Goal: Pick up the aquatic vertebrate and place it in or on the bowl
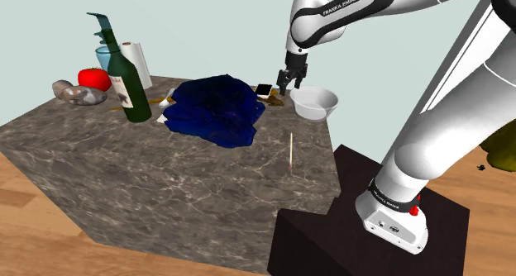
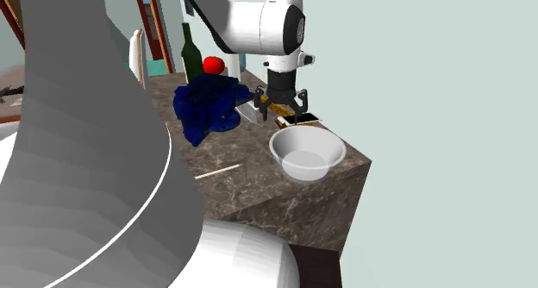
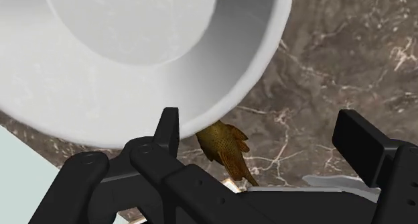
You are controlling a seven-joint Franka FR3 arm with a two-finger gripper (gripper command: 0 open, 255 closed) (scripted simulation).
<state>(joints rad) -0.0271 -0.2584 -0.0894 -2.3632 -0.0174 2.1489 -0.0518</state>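
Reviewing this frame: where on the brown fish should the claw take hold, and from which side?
Probably the mid-body, pinched across its narrow width from straight above. The fish lies flat on the table with one end tucked by the bowl's wall, so a sideways approach would hit the bowl.

Fish [image 3: 224,147] beside bowl [image 3: 67,102]

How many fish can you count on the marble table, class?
1. The brown fish lies on the table, between the fingers of the open gripper, right beside the white bowl. The crumpled blue cloth could hide others.
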